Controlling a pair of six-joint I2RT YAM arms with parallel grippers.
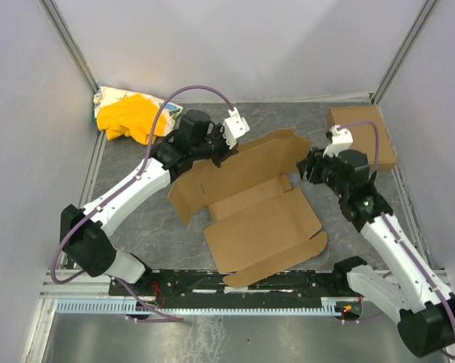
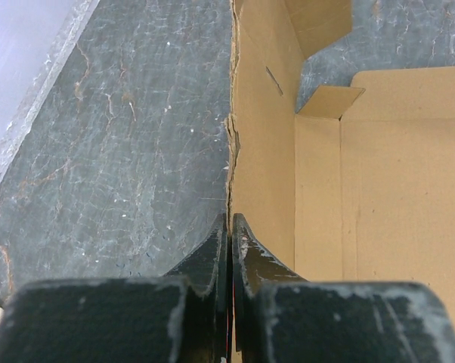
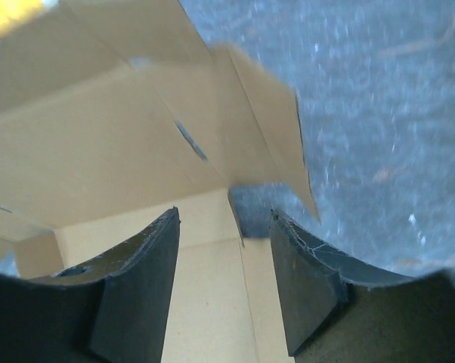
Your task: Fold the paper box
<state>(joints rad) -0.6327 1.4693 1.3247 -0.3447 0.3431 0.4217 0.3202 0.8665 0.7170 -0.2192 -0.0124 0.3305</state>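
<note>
L pincer clamps paper box wall; R pincer agape.

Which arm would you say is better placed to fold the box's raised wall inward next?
Left, probably: the left gripper is shut on the paper box's raised wall edge, while the right gripper stands open, holding nothing.

left gripper clamped tight, right gripper parted
</note>
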